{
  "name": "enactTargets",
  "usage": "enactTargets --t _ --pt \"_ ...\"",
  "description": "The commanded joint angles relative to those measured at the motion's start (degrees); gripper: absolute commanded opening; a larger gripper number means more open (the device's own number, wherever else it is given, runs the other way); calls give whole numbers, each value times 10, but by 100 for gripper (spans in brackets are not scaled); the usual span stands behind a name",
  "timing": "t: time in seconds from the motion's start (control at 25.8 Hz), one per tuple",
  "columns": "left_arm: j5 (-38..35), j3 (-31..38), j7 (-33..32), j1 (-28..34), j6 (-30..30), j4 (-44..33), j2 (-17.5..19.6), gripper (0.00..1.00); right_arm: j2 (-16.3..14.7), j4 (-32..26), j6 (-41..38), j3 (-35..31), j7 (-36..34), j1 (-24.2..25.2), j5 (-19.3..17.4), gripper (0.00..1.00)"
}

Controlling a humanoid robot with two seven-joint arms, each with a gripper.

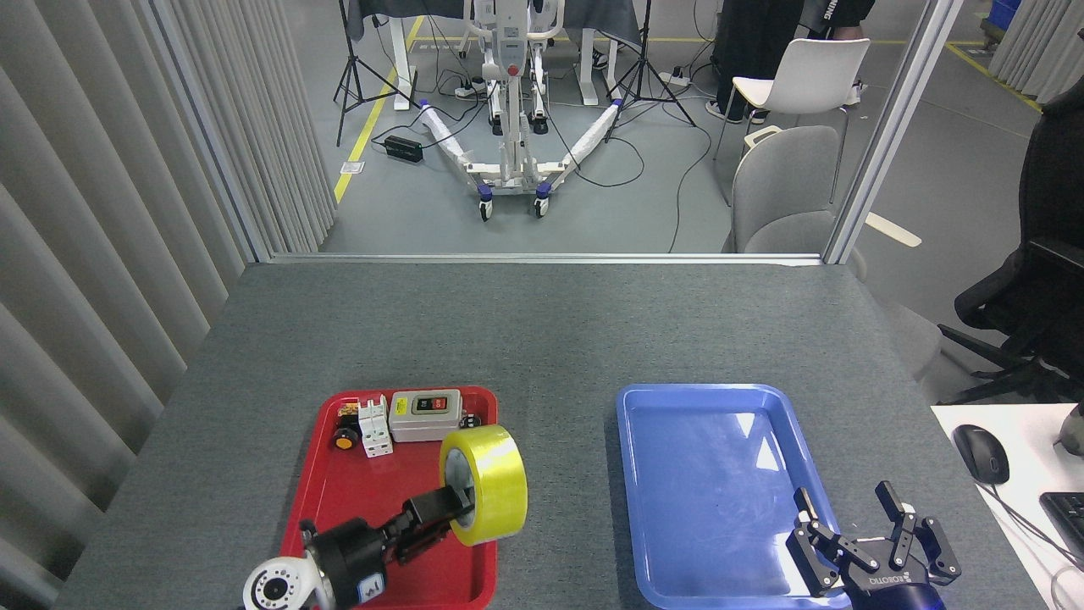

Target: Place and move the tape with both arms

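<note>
The tape (489, 484), a wide yellow roll with a pale core, hangs on edge above the right rim of the red tray (356, 491). My left gripper (453, 502) is shut on it, one finger through the core, the arm reaching up from the bottom left. My right gripper (851, 529) stands open at the bottom right, over the near right corner of the blue tray (707, 491), with nothing between its fingers.
At the back of the red tray lie a grey switch box (426, 415), a white breaker (373, 429) and small orange and black parts. A white desk with a mouse (981, 453) and a keyboard adjoins the table's right edge.
</note>
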Motion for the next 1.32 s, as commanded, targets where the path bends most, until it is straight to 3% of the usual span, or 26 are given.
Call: enactTargets --t 0.0,0.12,0.27,0.35,0.46,0.54,0.89,1.08,1.28 --pt "46 -37 -46 41 -88 25 -1 0 -19 1 -3 37 -2 -18 -8 100" --pt "52 -67 -65 61 -107 26 -1 0 -69 2 -30 84 -3 -32 -49 100" --pt "83 -109 -90 64 -126 23 -3 0 -184 2 -154 172 -4 -45 -179 100" --pt "85 -131 -90 62 -125 22 -6 0 -227 2 -193 206 -5 -53 -219 100" --pt "87 -147 -91 59 -124 20 -7 0 -285 1 -244 266 -42 -66 -229 100" --pt "88 -156 -94 59 -124 19 -7 0 -301 1 -272 302 -60 -77 -229 100" --pt "101 -162 -103 47 -129 20 -5 0 -294 -25 -287 371 -39 -104 -222 99" --pt "104 -161 -104 48 -143 21 0 0 -266 -25 -285 389 -28 -133 -223 96" --pt "116 -160 -114 47 -144 21 -1 0 -214 -15 -285 397 15 -154 -222 92"
